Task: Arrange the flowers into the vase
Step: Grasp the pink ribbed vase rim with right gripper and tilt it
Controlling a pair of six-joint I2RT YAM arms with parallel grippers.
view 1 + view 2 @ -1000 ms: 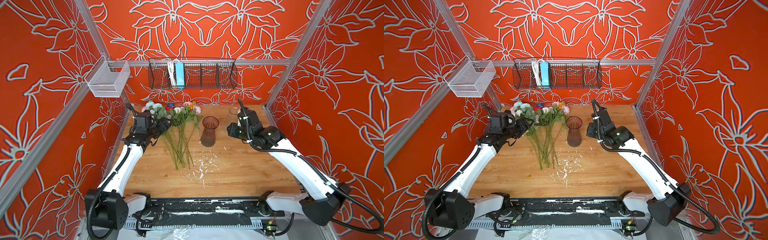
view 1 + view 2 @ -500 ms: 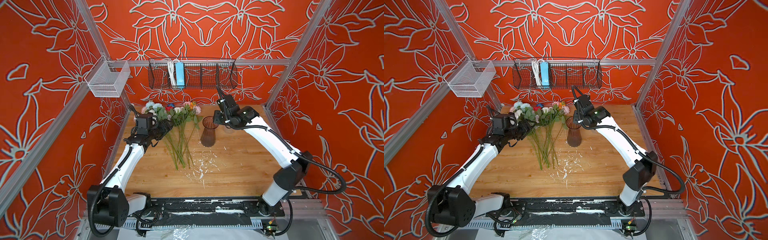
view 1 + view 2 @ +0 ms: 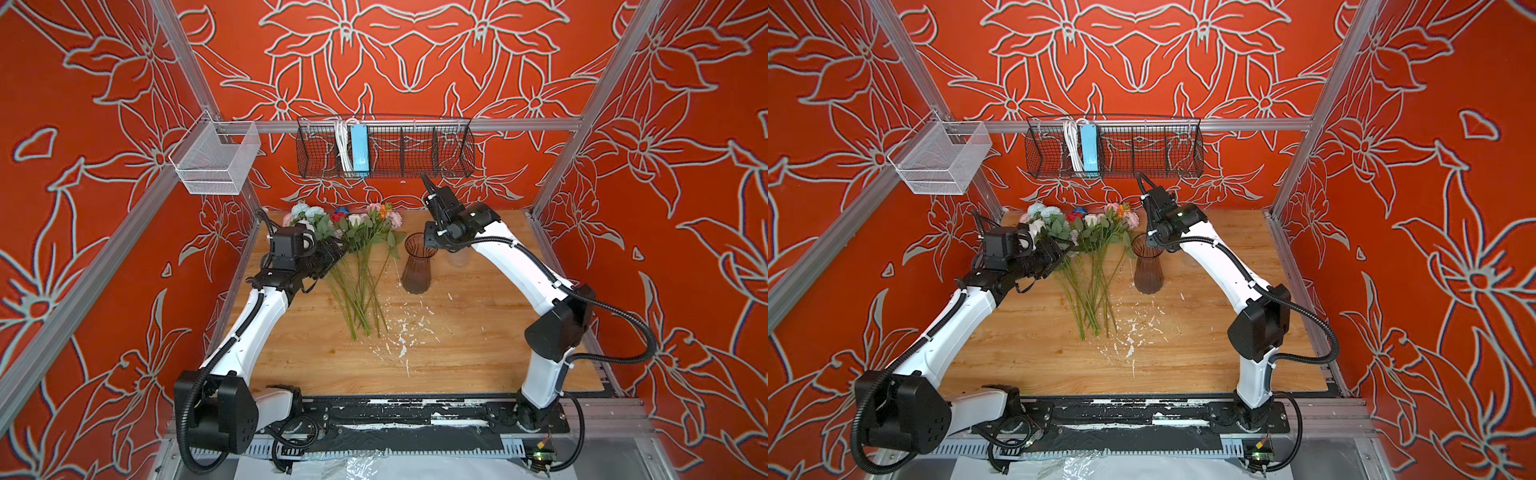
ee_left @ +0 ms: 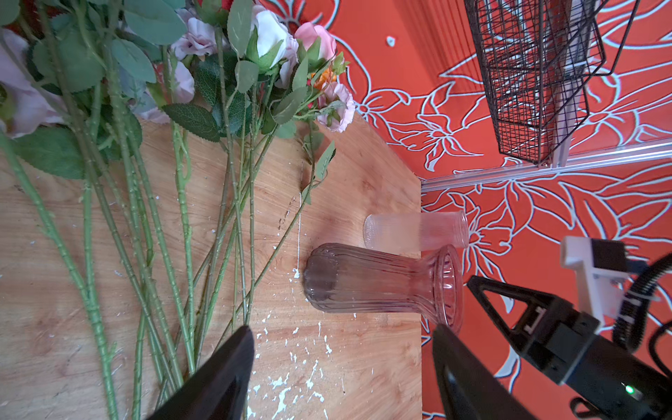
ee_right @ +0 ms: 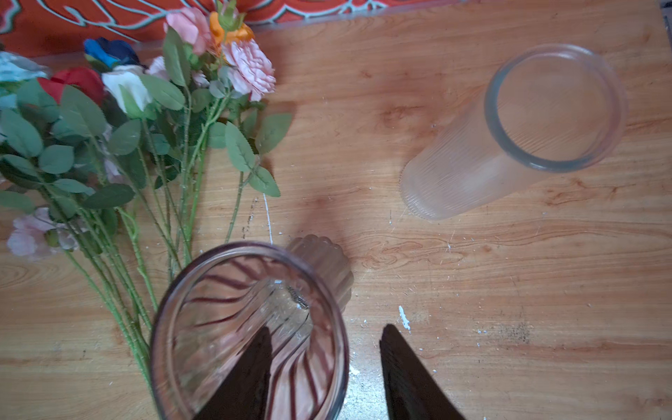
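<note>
The flowers [image 3: 361, 249] lie flat on the bench [image 3: 457, 353] in one loose bunch. Their heads are close to the back edge under the black wire basket [image 3: 386, 149], and their green stems fan toward the front. The left end effector [image 3: 332, 255] sits at the bunch's left side, well above the stems just below the leaves. In the left wrist view its fingers are spread wide, open with nothing between them [image 4: 342, 327]. Neither fingertip touches a stem.

The ribbed brown-pink vase [image 3: 415, 270] stands upright just right of the bunch, with the nearest stem close to its base. The right end effector [image 5: 327, 327] straddles its rim, one finger inside the mouth and the other outside. The fingers are parted and a gap shows beside the outer one, so they are not clamped on the glass. A clear ribbed vase [image 5: 509, 145] stands just behind and to the right, partly hidden by the right arm in both top views.

The left arm runs along the bench's left edge. In front of the stem ends the wood is open and flecked with white. The stretch right of the two vases is also open up to the right frame.
</note>
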